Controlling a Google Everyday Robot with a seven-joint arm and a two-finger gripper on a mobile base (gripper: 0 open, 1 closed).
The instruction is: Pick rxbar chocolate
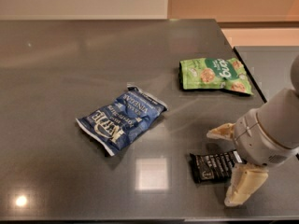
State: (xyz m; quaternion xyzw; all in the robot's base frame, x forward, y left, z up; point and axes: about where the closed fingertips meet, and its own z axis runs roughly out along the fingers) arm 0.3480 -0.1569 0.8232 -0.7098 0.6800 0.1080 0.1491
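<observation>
The rxbar chocolate is a small flat black bar with white lettering, lying on the dark table near the front right. My gripper is open and hovers at the bar's right end, one cream finger behind the bar and the other in front of it. The arm's grey wrist covers the bar's right end.
A blue chip bag lies left of the bar at the table's middle. A green snack bag lies behind the bar near the right edge. The table's right edge runs just beside the green bag.
</observation>
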